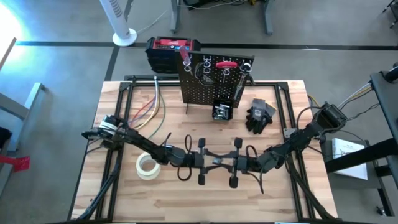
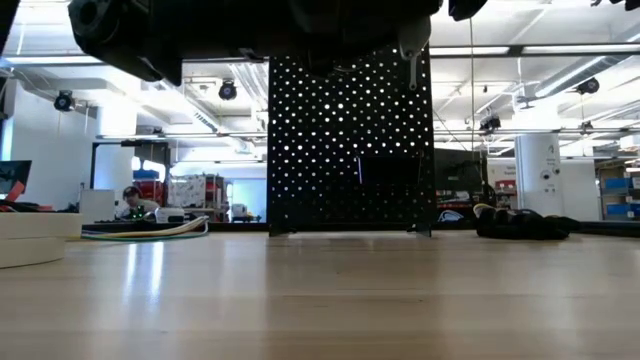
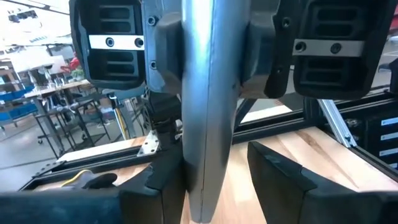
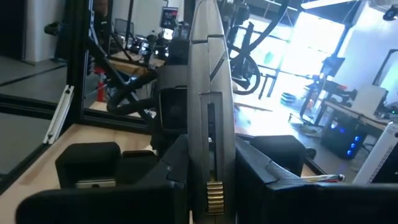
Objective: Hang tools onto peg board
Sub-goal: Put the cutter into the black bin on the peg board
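A: Where's the tool?

B: The grey metal tool [image 3: 208, 93] bridges both claws at table centre. My left gripper [image 1: 200, 160] is closing around one end, my right gripper [image 1: 237, 163] pinches the other.

A: Next?

B: I'd release one side only once the other is firm, then carry it to the peg board [image 1: 211, 84] at twelve o'clock.

Left arm: reaches toward table centre, left gripper [image 1: 207, 160] fingers closing from both sides.
Right arm: mirrors it, right gripper [image 1: 230, 163] fingers clamped, facing the left.
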{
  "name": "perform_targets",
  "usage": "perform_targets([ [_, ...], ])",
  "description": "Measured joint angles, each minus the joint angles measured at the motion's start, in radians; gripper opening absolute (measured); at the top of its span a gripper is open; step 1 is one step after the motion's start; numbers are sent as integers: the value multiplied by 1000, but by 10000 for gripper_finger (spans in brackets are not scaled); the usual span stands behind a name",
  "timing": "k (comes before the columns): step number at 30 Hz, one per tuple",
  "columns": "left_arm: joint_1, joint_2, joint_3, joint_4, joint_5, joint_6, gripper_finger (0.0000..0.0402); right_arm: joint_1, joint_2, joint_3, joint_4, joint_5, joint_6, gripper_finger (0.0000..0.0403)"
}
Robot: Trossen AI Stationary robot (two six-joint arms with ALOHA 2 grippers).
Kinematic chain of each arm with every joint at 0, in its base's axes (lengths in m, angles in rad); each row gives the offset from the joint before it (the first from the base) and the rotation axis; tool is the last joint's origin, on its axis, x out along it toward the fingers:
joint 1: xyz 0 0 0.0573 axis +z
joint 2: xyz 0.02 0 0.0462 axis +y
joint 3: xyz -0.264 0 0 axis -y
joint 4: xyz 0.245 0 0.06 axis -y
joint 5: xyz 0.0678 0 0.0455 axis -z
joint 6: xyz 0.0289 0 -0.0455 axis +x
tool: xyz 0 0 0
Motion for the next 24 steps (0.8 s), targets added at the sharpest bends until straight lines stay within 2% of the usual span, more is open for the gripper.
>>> perform_targets([
  [3,0,0,-5,0,-2,-7,127,1,1,0,0,-2,2,57],
  [7,1,0,-9,0,-1,-11,60,1,1,-3,-1,-14,8,57],
  [13,1,0,-12,-17,-3,-13,60,1,1,-19,-5,-16,44,57],
  [17,0,0,-13,-82,-24,-21,60,2,1,-20,-88,-14,117,58],
  [19,-1,0,-13,-125,-54,-21,60,7,0,-21,-124,-9,147,82],
  [24,-5,0,-14,-223,-112,-19,60,16,-12,-23,-140,11,210,177],
])
